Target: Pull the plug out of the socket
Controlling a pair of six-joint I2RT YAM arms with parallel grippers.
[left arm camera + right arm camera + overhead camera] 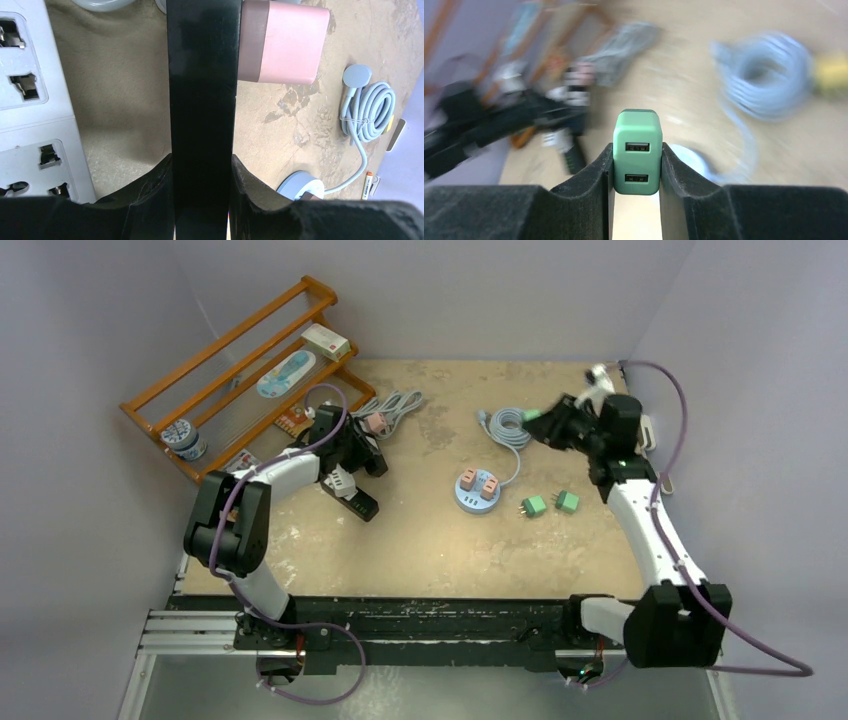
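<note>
My right gripper is shut on a green USB plug and holds it in the air above the table's back right; the plug also shows in the top view. The round blue socket sits mid-table with two pink plugs in it. Two more green plugs lie loose to its right. My left gripper is shut on a black bar, which seems to be part of the black-and-white power strip. A pink plug lies right beside that bar.
A coiled light-blue cable lies behind the round socket. A grey cable bundle lies near the left gripper. A wooden rack holding small items stands at the back left. Walls close in on both sides.
</note>
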